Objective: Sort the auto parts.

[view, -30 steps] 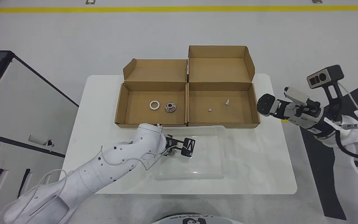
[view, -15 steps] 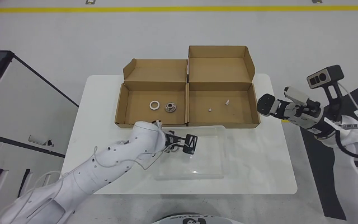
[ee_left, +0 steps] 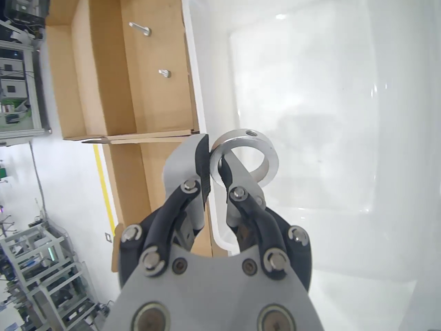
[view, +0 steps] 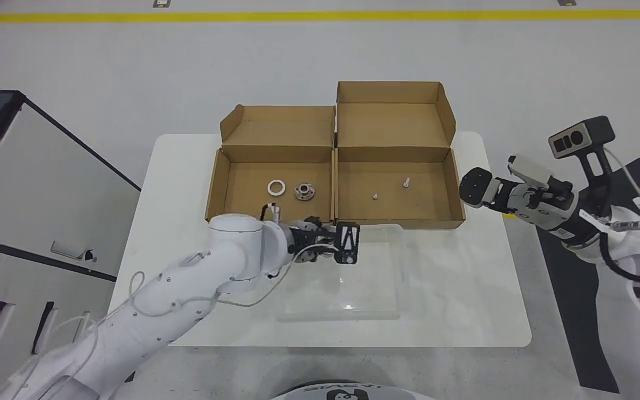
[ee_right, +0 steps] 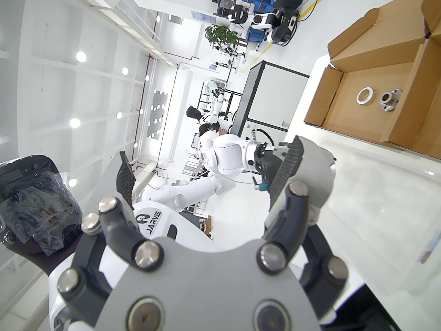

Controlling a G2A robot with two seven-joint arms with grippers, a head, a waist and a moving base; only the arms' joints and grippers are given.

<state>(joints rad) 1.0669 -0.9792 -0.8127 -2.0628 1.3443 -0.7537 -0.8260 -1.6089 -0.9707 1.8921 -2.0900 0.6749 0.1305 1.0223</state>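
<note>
Auto parts: one metal collar ring (ee_left: 270,165) is pinched by its wall in the left gripper (ee_left: 214,163), one finger outside the band, the other thru the hole, so the claw is clamped on it. Ring hangs w/ its side hole up, above the clear bin (ee_left: 193,53), just inside the rim nearest the boxes. In the top view that gripper (view: 347,243) sits over the bin's far edge, roughly opposite the seam btwn the two cardboard boxes. Left box (view: 222,190) holds a second ring (view: 276,186) and a flanged hub (view: 303,189), lying just beside each other, not touching as far as I can tell. Right box (view: 450,190) holds two small bolts, one (view: 407,183) nearer the far wall, the other (view: 374,196) a bit apart from it. Both boxes have lids folded back. Right gripper (ee_right: 210,160) has its fingers spread wide w/ nothing btwn them; from above it (view: 472,187) hovers by the right box's outer corner, at the edge of the white table (view: 470,290).
</note>
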